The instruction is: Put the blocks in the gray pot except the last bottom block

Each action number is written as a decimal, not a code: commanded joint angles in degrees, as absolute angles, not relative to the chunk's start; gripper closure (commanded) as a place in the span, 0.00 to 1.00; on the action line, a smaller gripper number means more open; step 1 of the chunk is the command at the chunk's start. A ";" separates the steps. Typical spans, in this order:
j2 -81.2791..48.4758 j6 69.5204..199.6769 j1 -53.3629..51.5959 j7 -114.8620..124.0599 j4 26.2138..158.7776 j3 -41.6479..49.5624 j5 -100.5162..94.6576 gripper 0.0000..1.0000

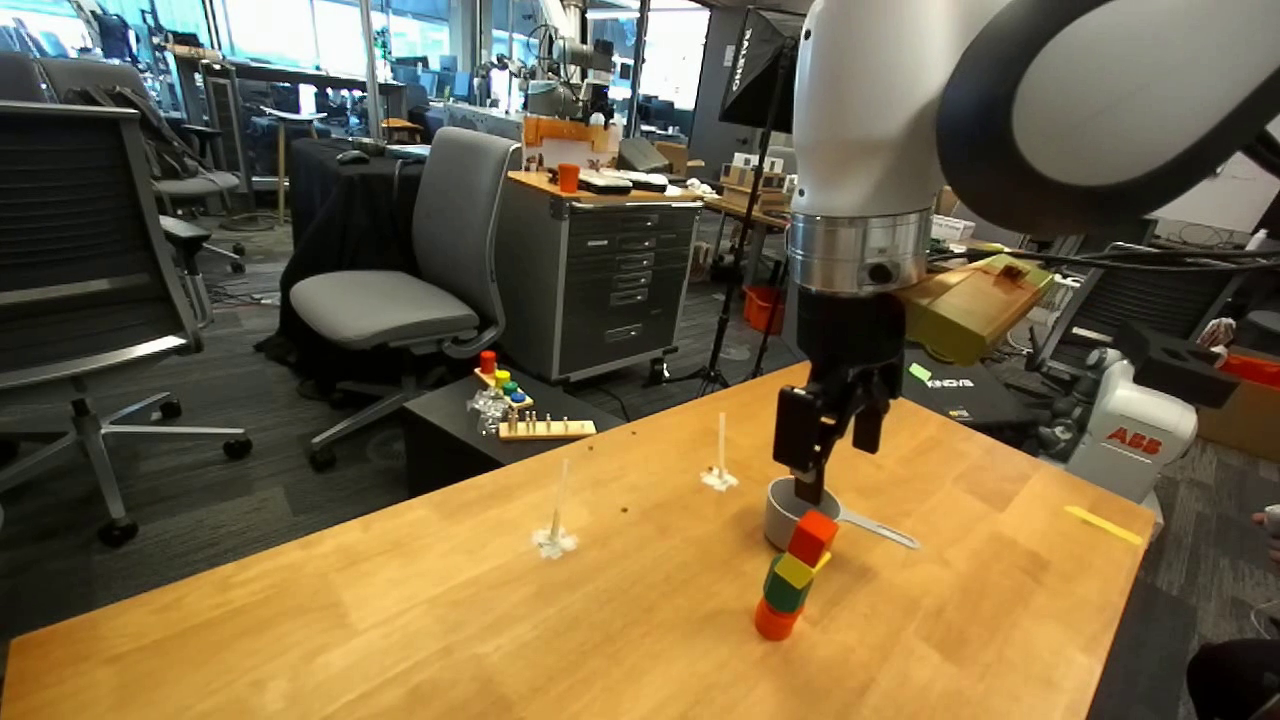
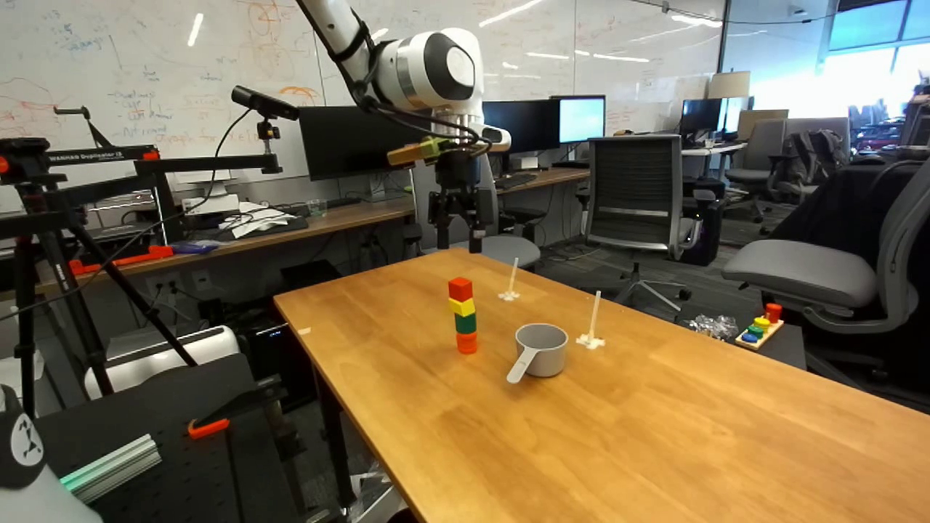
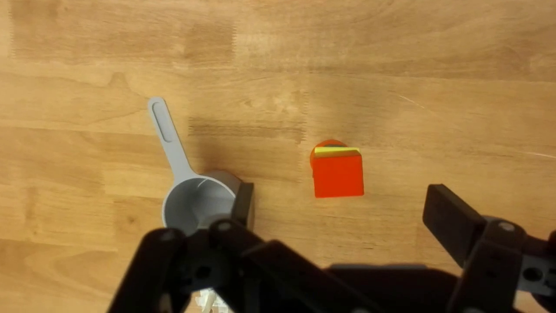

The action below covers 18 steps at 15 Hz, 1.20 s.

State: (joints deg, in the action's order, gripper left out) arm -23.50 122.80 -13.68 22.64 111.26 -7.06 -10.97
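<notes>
The blocks stand in one stack on the table: red cube (image 2: 461, 289) on top, yellow block (image 2: 461, 307), green block (image 2: 466, 322), and the orange-red last bottom block (image 2: 467, 343). In the wrist view the red cube (image 3: 338, 176) covers most of the stack; a yellow strip (image 3: 336, 150) and an orange-red edge (image 3: 331, 142) show behind it. The gray pot (image 2: 545, 361) stands beside the stack; it also shows in the wrist view (image 3: 180, 202). My gripper (image 3: 341, 208) is open and empty, above the table and apart from the stack, its fingers either side of the red cube in the wrist view.
Two thin white pegs (image 2: 594, 319) (image 2: 513, 280) stand on the table with taped bases. The pot's handle (image 1: 880, 528) sticks out over the table. A yellow tape strip (image 1: 1103, 525) lies near a table edge. A white ABB robot (image 1: 1140, 430) stands beyond that edge.
</notes>
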 commanded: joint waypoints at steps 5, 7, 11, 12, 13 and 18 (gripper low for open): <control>-27.04 121.42 -15.98 24.39 107.21 -4.99 -11.54 0.00; -27.36 121.33 -16.17 24.40 107.19 -4.88 -11.47 0.00; -27.89 121.10 -16.46 24.60 107.47 -4.58 -11.47 0.00; -27.97 121.00 -16.46 24.59 107.50 -4.54 -11.42 0.00; -28.03 120.96 -16.46 24.60 107.50 -4.50 -11.39 0.00; -28.50 120.67 -16.65 25.04 107.39 -4.15 -11.57 0.00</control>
State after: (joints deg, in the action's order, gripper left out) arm -27.87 122.54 -15.15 23.64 109.00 -5.40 -10.97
